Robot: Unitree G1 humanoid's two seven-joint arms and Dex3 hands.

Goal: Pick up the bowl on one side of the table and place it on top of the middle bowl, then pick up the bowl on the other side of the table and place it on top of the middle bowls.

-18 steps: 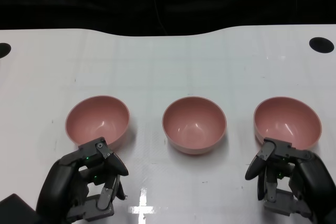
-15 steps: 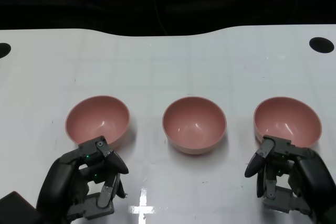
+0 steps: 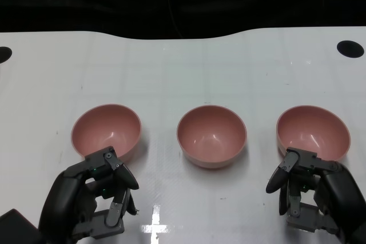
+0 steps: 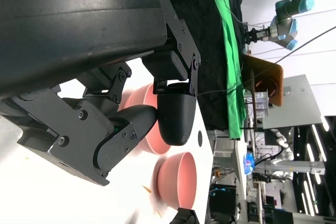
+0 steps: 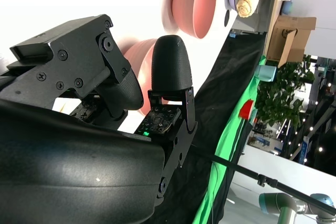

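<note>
On a white tabletop (image 3: 183, 67) three pink bowls stand upright in a row, well apart from one another. The left bowl (image 3: 106, 130) sits toward the robot's left, the middle bowl (image 3: 211, 135) at the centre, and the right bowl (image 3: 313, 132) toward the robot's right. All three rest on the tabletop, none stacked. At the near edge, the left hand (image 3: 94, 198) sits just in front of the left bowl, fingers closed and holding nothing; its fingertips reach close to the bowl's near rim, but whether they touch it cannot be told. The right hand (image 3: 311, 195) sits likewise just in front of the right bowl, fingers closed and empty. A small black round hole (image 3: 350, 48) marks the tabletop's far right corner.
</note>
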